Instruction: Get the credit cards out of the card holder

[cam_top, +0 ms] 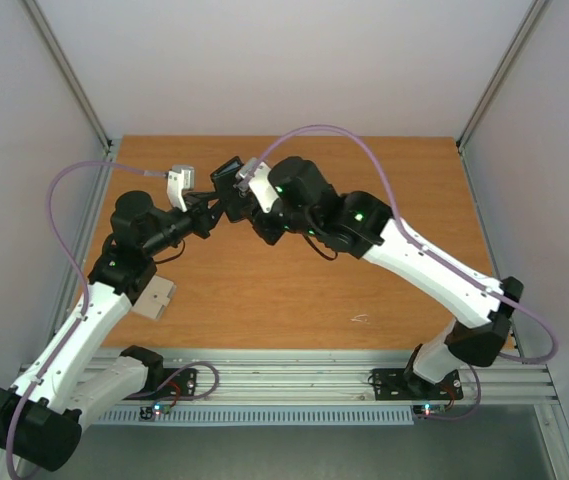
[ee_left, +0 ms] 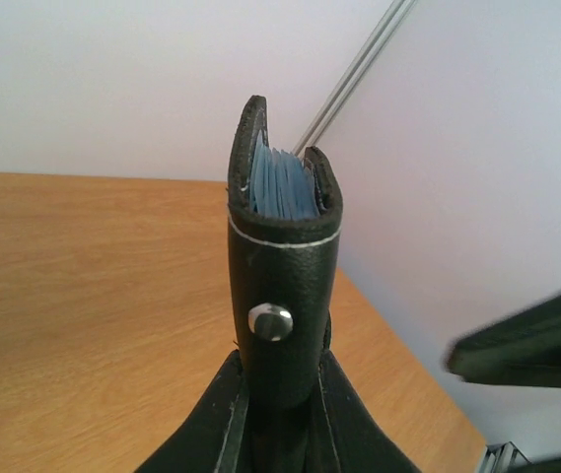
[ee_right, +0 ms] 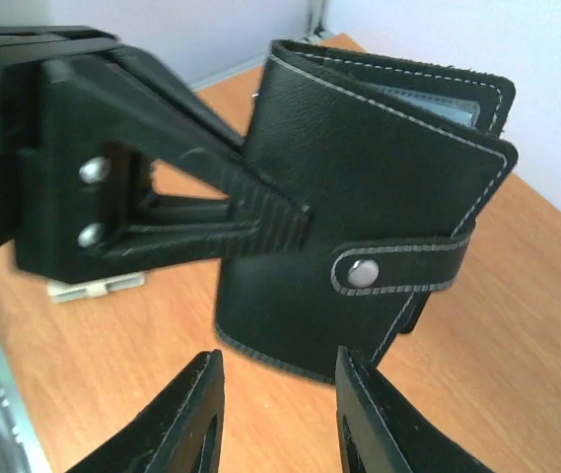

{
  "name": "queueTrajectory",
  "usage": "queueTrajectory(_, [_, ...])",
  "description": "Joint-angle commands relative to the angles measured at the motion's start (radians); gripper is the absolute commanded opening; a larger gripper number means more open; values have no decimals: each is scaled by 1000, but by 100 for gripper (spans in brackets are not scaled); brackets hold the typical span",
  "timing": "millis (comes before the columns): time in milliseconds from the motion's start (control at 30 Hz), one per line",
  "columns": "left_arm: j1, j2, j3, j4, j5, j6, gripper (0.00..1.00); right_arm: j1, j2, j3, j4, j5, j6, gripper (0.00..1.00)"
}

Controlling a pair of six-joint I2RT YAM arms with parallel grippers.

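Robotics lab, enclosed test cell. Evidence:
- plain white panels (cam_top: 294, 60) on three sides, held in aluminium posts (cam_top: 64, 70)
- bare wooden tabletop (cam_top: 264, 300) as work surface
- slotted aluminium rail (cam_top: 294, 372) along near edge
- two arms (cam_top: 84, 325) bolted side by side on rail
- lilac cables (cam_top: 324, 127) looped loose from wrists back to bases
- small exposed board (cam_top: 159, 408) with lit LEDs beside base
- green status lights (cam_top: 360, 213) on arm joints
- same white panels and wood grain behind both wrist views

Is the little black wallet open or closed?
Closed. The card holder is folded shut, its strap snapped across the front, and pale blue sleeves only peek out the top.
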Motion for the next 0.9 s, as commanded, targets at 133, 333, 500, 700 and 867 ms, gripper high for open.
queueTrajectory(133, [1, -4, 23, 47, 21, -12, 0, -6, 125, 115, 34, 116, -63, 31])
queueTrajectory(333, [1, -7, 17, 87, 74, -19, 0, -6, 182, 148, 53, 217, -99, 26])
queueTrajectory(500, [1, -11, 15, 106, 98, -16, 0, -6, 204, 151, 54, 271, -121, 3])
queueTrajectory(700, [1, -18, 10, 115, 107, -16, 0, -46, 198, 130, 43, 396, -107, 1])
queueTrajectory(867, [1, -20, 3, 106, 107, -5, 0, -150, 121, 84, -6, 340, -63, 1])
